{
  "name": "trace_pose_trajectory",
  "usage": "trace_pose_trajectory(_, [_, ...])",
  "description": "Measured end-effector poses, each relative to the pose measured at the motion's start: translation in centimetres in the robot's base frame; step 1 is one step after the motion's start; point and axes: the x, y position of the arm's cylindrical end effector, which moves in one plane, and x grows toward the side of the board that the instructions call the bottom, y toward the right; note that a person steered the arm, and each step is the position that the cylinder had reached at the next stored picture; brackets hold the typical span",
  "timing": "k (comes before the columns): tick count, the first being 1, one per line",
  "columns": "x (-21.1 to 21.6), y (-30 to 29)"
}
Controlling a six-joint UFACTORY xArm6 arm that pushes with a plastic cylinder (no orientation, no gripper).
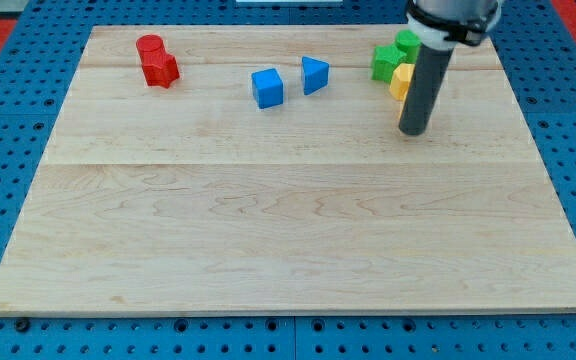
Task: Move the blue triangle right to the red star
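step in hand, by judgement: approach, no contact yet. my tip (414, 131) down on the wooden board (288, 230), far right part, just near of the yellow block (400, 82) and the two green blocks (392, 55), which sit clustered at the far edge. rod partly covers the yellow block, so touching or just apart cannot be told. no fingers on this rig: bare rod only, nothing held.

blue triangle (314, 74) at far centre, well left of my tip, just right of the blue cube (267, 87), small gap between them. red star (160, 70) far left, with a red cylinder (149, 46) touching its far side. blue cube lies between triangle and star.

next move, by judgement: bring tip to the triangle's right side, then push left along the far edge. cube sits nearly in the push line; likely to be carried along unless the path bends near or far of it. final spot: just right of the star.

triangle look: solid blue wedge, small, flat face on the board, one point toward the right. likely to rotate if pushed off-centre.
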Motion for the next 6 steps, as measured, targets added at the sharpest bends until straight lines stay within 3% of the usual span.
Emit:
trace_pose_trajectory(3, [-6.9, -5.5])
trace_pose_trajectory(5, [-9.9, -20.8])
trace_pose_trajectory(6, [-10.0, -24.6])
